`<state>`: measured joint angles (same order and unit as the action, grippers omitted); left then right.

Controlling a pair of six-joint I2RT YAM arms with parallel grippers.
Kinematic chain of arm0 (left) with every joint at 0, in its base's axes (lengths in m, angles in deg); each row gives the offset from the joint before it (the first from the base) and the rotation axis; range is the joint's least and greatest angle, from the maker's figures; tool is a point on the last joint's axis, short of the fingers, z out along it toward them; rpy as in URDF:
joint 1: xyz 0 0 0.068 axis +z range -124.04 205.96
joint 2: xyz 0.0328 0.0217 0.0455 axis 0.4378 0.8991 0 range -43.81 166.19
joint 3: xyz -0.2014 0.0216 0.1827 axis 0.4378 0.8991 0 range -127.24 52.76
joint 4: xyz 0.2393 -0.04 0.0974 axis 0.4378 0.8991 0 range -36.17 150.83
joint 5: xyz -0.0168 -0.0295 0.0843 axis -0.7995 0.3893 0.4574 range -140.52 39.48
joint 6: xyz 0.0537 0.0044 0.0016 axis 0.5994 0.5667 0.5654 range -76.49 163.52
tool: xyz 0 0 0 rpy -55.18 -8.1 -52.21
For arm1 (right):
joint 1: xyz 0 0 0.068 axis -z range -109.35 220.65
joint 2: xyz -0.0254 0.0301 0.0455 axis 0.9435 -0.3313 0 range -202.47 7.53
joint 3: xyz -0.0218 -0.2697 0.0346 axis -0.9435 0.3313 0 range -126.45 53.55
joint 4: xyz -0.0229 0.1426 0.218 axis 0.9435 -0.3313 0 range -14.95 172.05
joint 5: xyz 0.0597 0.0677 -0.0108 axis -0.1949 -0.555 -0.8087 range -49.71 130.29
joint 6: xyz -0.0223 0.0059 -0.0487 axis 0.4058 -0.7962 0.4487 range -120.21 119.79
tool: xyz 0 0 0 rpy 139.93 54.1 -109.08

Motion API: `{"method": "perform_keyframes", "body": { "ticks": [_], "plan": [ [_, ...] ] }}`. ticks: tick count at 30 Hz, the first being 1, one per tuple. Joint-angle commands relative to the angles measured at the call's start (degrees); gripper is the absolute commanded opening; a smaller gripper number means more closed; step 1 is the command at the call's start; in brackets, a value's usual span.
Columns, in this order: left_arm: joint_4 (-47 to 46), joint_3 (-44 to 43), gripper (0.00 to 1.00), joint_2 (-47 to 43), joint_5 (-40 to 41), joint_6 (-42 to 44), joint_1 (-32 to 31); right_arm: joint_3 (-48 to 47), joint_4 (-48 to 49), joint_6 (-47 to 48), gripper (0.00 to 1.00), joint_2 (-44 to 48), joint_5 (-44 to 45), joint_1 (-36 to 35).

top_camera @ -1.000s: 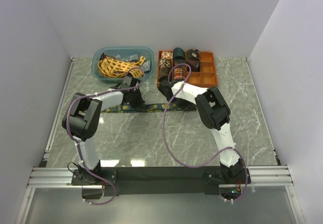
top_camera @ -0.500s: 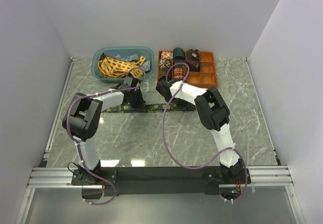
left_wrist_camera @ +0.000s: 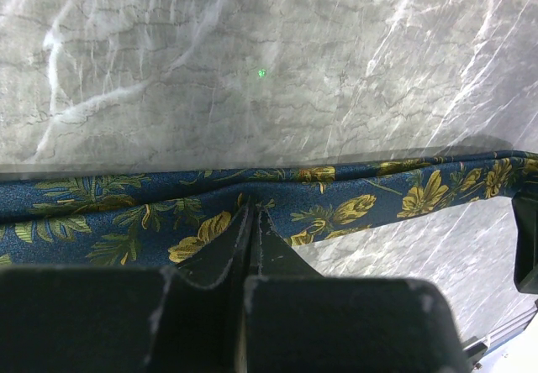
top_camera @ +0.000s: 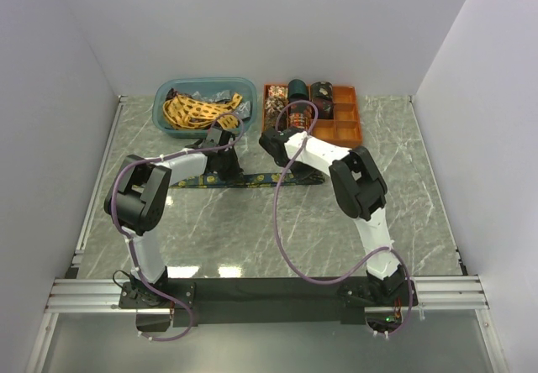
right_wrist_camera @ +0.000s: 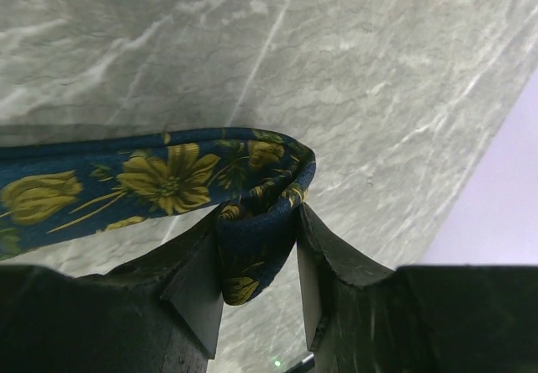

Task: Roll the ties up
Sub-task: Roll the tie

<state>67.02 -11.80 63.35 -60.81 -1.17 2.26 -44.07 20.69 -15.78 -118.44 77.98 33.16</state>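
Note:
A navy tie point(top_camera: 252, 180) with gold flowers and green leaves lies stretched left to right across the marble table. My left gripper point(top_camera: 224, 168) is shut, its tips point(left_wrist_camera: 250, 212) pressing down on the middle of the tie point(left_wrist_camera: 361, 205), where the fabric puckers slightly. Whether cloth is pinched between them I cannot tell. My right gripper point(top_camera: 271, 156) has a folded-over loop of the same tie point(right_wrist_camera: 261, 213) between its jaws point(right_wrist_camera: 256, 260), the cloth touching both fingers. More ties, one yellow with a dark lattice point(top_camera: 189, 111), lie heaped in a bin.
A blue-green plastic bin point(top_camera: 244, 87) stands at the back left. Beside it an orange compartment tray point(top_camera: 346, 125) holds several rolled ties point(top_camera: 298, 91) in its far cells. Purple cables loop from both arms. White walls enclose the table.
My right gripper has shifted a little left and away with the folded tie, and its jaws stand somewhat wider. The left gripper has stayed put on the tie.

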Motion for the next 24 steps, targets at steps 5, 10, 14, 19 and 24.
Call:
{"method": "perform_keyframes", "body": {
  "ticks": [5, 10, 14, 19, 24],
  "plan": [
    [-0.01, 0.13, 0.03, 0.43, -0.79, 0.13, -0.55, -0.03, 4.85, -0.86, 0.43, 5.12, -5.87, 0.75],
    [0.08, 0.13, 0.03, 0.51, -0.79, 0.13, -0.55, 2.87, 8.62, -0.95, 0.45, 6.17, -11.32, 2.16],
    [-0.01, 0.04, 0.03, 0.6, -0.79, 0.21, -0.64, 4.63, 10.56, -1.3, 0.47, 6.27, -13.87, 3.66],
    [-0.01, 0.04, 0.03, 0.43, -0.7, 0.21, -0.64, 7.27, 14.59, -1.48, 0.47, 7.23, -18.78, 5.15],
    [0.25, -0.22, 0.03, 0.07, -0.44, 0.48, -0.82, 8.94, 17.06, -2.44, 0.5, 8.98, -24.06, 7.08]
  ]
}}
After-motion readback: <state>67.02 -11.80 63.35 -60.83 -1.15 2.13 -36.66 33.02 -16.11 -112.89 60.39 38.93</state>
